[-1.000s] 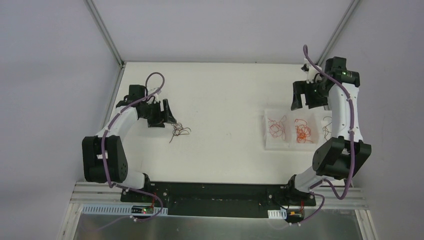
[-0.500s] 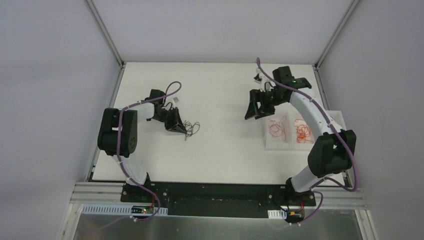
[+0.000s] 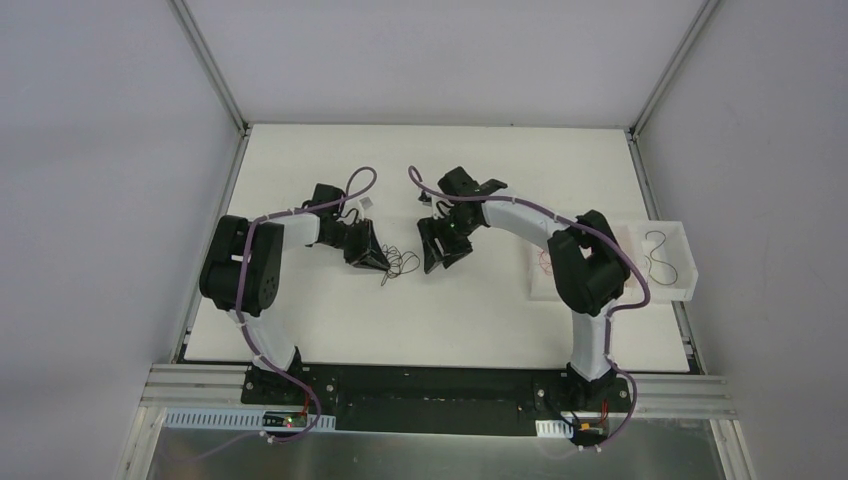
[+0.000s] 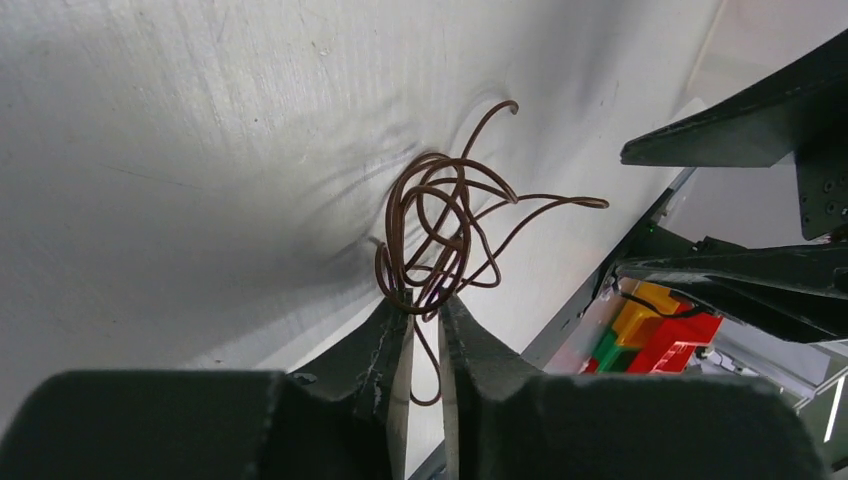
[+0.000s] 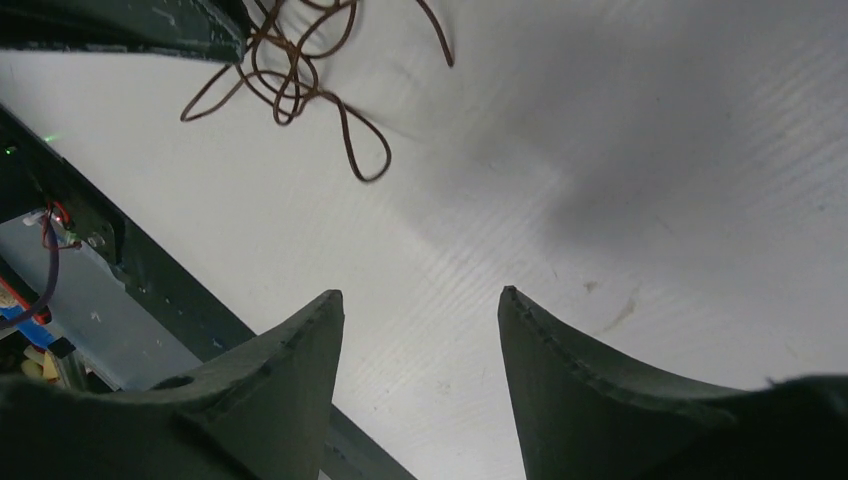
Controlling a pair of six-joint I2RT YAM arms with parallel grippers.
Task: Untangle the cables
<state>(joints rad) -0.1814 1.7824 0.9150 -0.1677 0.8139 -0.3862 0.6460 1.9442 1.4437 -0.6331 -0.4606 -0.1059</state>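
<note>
Right at the tips of the left pincer (image 4: pixel 425 305): clamped almost together on one strand of a small wad of thin dark-brown wires (image 4: pixel 440 230). Just beyond those tips, looping loosely over the matte white bench (image 4: pixel 150 150), with one hooked end farthest out and a longer end trailing off to the side. Resting on the bench or barely lifted: cannot tell. Across the wad from the left pincer, near but apart from it: the right pincer (image 5: pixel 420 300), held with fingers spread wide above the bench. Well off to the outer side of the right pincer, partly behind its arm: a shallow white plastic tray (image 3: pixel 670 226) with compartments, a black curly wire (image 3: pixel 657 255) in the end one farthest from the pincer, red-orange wires (image 3: pixel 545 262) in a nearer one.
</note>
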